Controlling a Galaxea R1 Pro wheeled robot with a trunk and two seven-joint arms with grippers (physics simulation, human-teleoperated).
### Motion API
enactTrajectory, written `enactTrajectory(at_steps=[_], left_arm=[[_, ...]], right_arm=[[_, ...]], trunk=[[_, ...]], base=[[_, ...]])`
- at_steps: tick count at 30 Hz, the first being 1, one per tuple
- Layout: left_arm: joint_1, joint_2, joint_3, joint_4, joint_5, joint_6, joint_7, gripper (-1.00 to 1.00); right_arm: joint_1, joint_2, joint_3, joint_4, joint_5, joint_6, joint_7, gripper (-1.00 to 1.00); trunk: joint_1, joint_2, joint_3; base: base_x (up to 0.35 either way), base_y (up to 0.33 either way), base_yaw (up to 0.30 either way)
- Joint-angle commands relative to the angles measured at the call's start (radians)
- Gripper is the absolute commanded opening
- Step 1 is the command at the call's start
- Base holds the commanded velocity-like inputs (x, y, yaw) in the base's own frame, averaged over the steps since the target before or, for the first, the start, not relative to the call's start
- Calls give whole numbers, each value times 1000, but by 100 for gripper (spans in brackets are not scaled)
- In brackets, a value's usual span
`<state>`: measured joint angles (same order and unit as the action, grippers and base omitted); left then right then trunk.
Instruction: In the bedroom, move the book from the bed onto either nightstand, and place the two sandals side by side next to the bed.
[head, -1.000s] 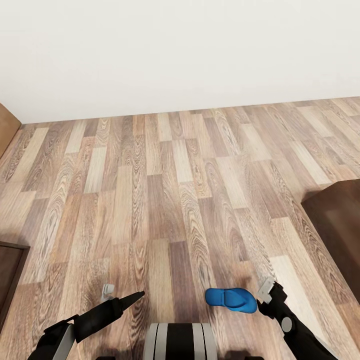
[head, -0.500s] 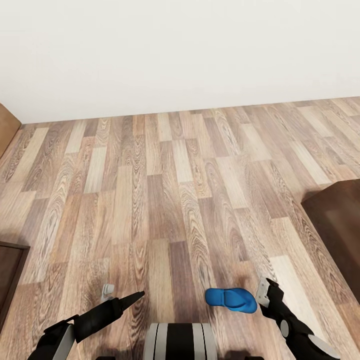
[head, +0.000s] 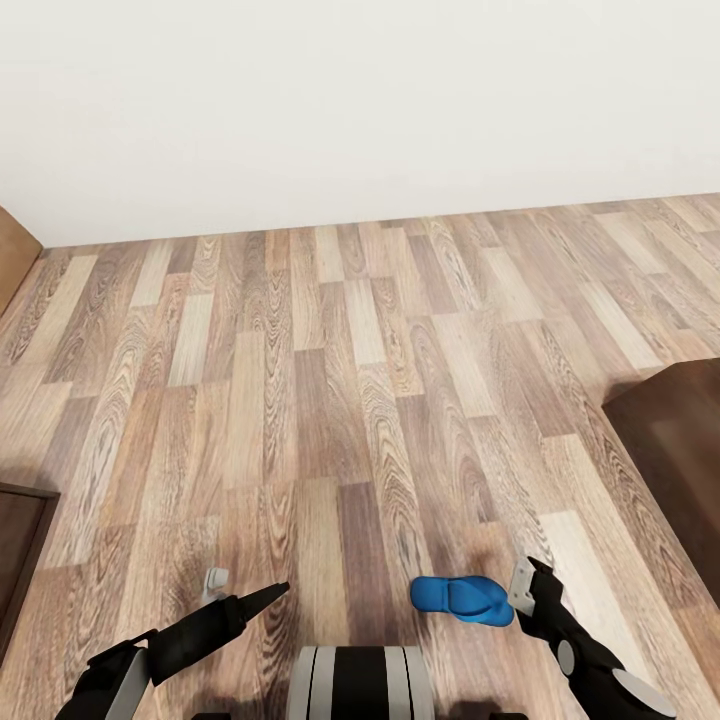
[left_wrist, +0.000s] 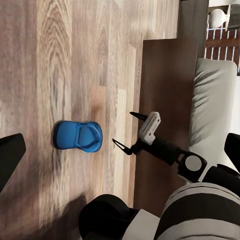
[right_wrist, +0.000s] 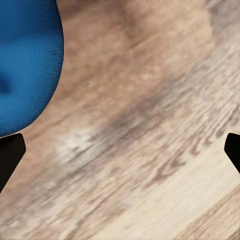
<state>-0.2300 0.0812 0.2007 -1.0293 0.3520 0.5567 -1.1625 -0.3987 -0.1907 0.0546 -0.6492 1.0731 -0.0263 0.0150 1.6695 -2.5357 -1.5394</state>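
One blue sandal (head: 461, 600) lay unmoved on the floor (head: 330, 400); the right gripper (left_wrist: 125, 131), fingers spread and empty, had edged lower beside it.

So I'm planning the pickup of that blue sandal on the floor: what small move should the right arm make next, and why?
Probably shift the right gripper sideways toward the sandal until it sits between the fingers. The gripper is open just beside the sandal on the wooden floor, and in the right wrist view the sandal lies off to one side, not between the fingertips.
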Motion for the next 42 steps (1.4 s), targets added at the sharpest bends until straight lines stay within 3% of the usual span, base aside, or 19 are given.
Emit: enactTrajectory(at_steps=[1, 20, 42], left_arm=[[0, 0, 0, 0, 4, 9, -2, 100], [-1, 0, 0, 0, 4, 10, -2, 100], [-1, -1, -1, 0, 4, 12, 19, 100]], right_arm=[[0, 0, 1, -1, 10, 1, 2, 100], [0, 0, 1, -1, 10, -4, 0, 100], [0, 0, 1, -1, 10, -6, 1, 100]], trunk=[[0, 0, -1], [0, 0, -1], [-10, 5, 85]], base=[[0, 0, 0], [0, 0, 0], [0, 0, 0]])
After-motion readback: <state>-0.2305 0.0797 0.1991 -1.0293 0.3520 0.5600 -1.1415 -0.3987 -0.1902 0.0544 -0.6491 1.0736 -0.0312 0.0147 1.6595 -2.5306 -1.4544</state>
